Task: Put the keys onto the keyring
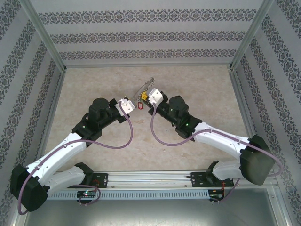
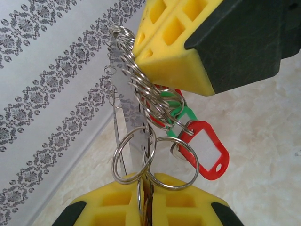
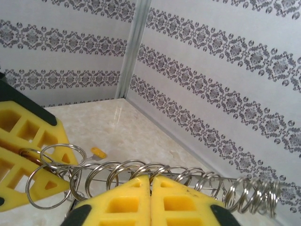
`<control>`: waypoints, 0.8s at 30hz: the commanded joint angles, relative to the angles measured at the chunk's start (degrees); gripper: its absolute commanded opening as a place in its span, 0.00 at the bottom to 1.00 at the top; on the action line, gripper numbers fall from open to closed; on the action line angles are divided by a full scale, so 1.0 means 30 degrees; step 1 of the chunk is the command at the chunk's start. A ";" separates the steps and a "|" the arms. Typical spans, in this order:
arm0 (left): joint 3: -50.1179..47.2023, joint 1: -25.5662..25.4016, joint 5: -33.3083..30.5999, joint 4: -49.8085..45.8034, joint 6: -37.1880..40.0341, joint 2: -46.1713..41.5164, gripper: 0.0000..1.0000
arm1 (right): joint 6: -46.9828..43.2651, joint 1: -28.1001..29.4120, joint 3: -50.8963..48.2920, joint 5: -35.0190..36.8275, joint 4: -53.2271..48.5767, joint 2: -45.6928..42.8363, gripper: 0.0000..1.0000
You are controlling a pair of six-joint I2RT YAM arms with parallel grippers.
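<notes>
At twelve o'clock: your left claw (image 2: 146, 207) is clamping thin silver wire keyring (image 1: 146, 86), right claw (image 3: 150, 197) pinched closed; keep red-tagged silver key (image 2: 207, 150) steady.

Colours around the bunch of thin silver metal rings (image 2: 143, 101)
One oblong plastic tag (image 2: 207, 150) is red with a pale window, another tag (image 2: 181, 115) is green. The foam finger pads (image 3: 122, 205) are yellow with black backs. The walls (image 1: 141, 33) are white with grey floral bands, and the table top (image 1: 202, 80) is marbled beige.

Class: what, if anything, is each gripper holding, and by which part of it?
Both hold one bunch of silver metal rings with red and green plastic tags. The left gripper clamps one end of the row; the right gripper clamps farther along it.
</notes>
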 commanded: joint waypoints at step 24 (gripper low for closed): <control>-0.0079 -0.0203 0.0942 0.1903 -0.1165 0.0178 0.00 | 0.0863 -0.1454 -0.2710 -0.0876 -0.0555 -0.3117 0.06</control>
